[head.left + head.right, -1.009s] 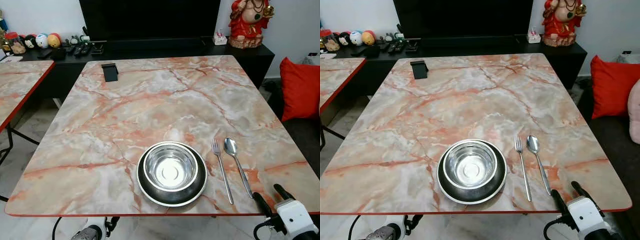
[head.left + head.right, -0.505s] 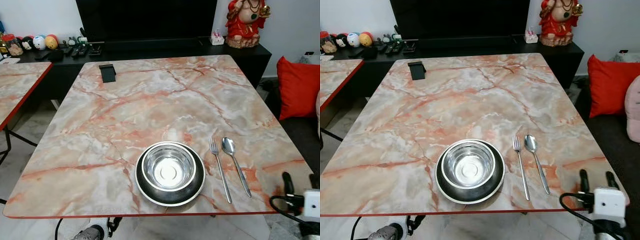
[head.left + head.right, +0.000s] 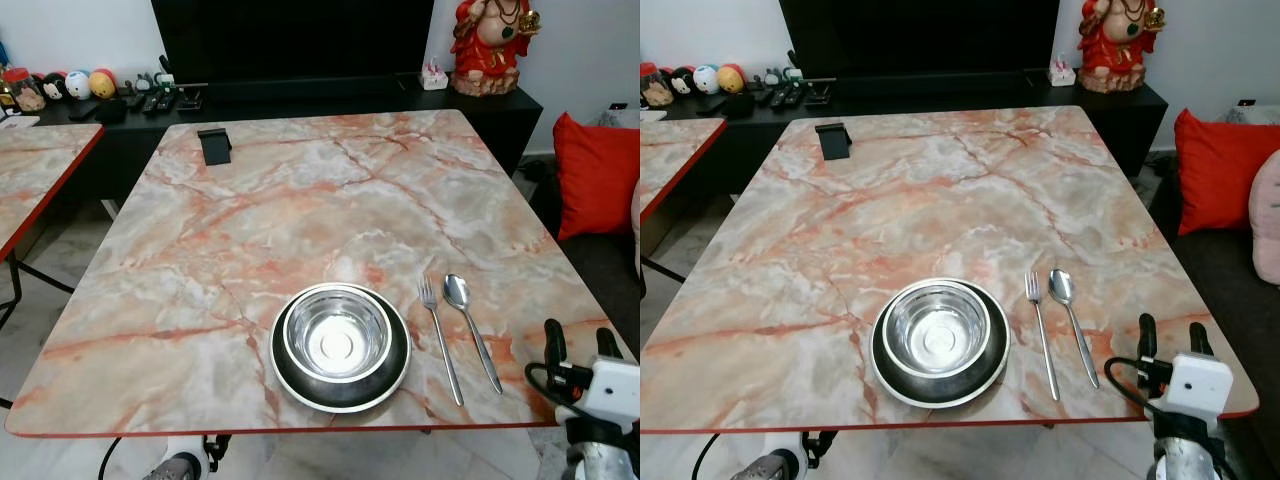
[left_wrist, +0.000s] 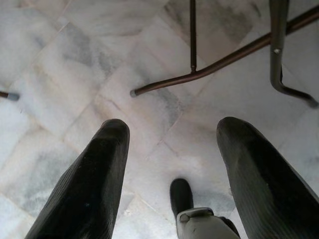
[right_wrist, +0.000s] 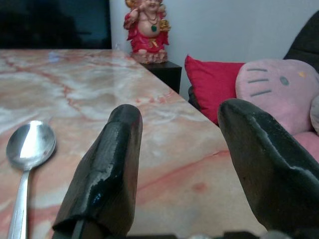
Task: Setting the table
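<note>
A steel bowl (image 3: 338, 334) sits inside a dark plate (image 3: 341, 381) near the front edge of the marble table (image 3: 300, 210). To their right lie a fork (image 3: 440, 338) and a spoon (image 3: 470, 325), side by side; the spoon (image 5: 27, 149) is close in the right wrist view. My right gripper (image 3: 580, 343) hovers open at the table's front right corner, right of the spoon, nothing between its fingers (image 5: 107, 169). My left gripper (image 4: 172, 164) hangs open below the table over the floor.
A small black stand (image 3: 215, 144) sits at the table's far left. Behind is a dark cabinet with a red figurine (image 3: 492, 45) and small toys (image 3: 85, 83). Red cushion (image 3: 598, 175) and pink plush (image 5: 276, 94) lie to the right. A second marble table (image 3: 35, 170) stands left.
The right gripper has swung from the table's front edge out to the right, then back in over the front right corner. The camera shifted slightly. Tableware has not moved.
</note>
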You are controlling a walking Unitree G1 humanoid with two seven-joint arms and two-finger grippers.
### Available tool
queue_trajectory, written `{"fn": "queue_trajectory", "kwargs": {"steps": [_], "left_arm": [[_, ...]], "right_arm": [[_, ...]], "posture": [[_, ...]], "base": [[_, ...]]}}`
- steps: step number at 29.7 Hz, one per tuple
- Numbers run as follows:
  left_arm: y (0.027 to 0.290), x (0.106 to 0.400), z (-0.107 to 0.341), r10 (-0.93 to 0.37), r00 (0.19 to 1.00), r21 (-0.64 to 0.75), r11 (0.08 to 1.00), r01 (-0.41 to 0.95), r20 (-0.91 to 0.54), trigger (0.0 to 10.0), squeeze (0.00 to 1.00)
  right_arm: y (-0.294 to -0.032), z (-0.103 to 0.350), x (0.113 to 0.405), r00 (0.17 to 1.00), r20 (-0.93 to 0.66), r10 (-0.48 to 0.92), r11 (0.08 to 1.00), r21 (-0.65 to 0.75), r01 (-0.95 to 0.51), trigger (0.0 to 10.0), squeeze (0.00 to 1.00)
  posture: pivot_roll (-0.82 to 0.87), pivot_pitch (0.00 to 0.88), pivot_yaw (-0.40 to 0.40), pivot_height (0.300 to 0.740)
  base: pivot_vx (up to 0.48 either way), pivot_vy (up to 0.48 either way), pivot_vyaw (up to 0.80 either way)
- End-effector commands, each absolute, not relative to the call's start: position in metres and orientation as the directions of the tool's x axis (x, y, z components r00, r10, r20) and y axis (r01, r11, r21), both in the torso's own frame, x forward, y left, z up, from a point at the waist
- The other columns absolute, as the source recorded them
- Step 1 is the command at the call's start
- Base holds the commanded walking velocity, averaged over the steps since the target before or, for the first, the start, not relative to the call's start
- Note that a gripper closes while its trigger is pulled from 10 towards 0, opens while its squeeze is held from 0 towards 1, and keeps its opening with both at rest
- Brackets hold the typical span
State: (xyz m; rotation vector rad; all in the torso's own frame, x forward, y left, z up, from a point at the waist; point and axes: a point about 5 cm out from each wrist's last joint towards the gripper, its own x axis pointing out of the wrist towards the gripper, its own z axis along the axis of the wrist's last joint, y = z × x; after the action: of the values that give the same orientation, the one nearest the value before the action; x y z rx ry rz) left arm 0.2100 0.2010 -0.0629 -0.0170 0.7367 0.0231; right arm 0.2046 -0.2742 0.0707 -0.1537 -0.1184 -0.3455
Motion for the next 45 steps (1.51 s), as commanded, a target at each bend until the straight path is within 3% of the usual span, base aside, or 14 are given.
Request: {"fn": "queue_trajectory", "kwargs": {"steps": [1,25,45], "left_arm": [[0.207,0.205,-0.066,0.038,0.717,-0.012,0.998,-0.064,-0.696,10.0,0.0],[0.208,0.201,-0.067,0.022,0.707,-0.021,0.998,-0.052,-0.707,10.0,0.0],[0.207,0.202,-0.067,0.02,0.71,-0.021,0.999,-0.049,-0.704,10.0,0.0]], "right_arm": [[-0.277,0.071,0.205,0.924,0.145,-0.354,0.921,-0.115,0.371,10.0,0.0],[-0.272,0.081,0.218,0.934,0.171,-0.313,0.932,-0.137,0.337,10.0,0.0],[-0.266,0.081,0.22,0.946,0.175,-0.272,0.94,-0.162,0.3,10.0,0.0]], "posture": [[-0.1,0.0,0.052,0.74],[-0.08,0.0,0.049,0.74],[-0.07,0.0,0.051,0.74]], "base": [[0.0,0.0,0.0],[0.0,0.255,0.0],[0.0,0.282,0.62]]}}
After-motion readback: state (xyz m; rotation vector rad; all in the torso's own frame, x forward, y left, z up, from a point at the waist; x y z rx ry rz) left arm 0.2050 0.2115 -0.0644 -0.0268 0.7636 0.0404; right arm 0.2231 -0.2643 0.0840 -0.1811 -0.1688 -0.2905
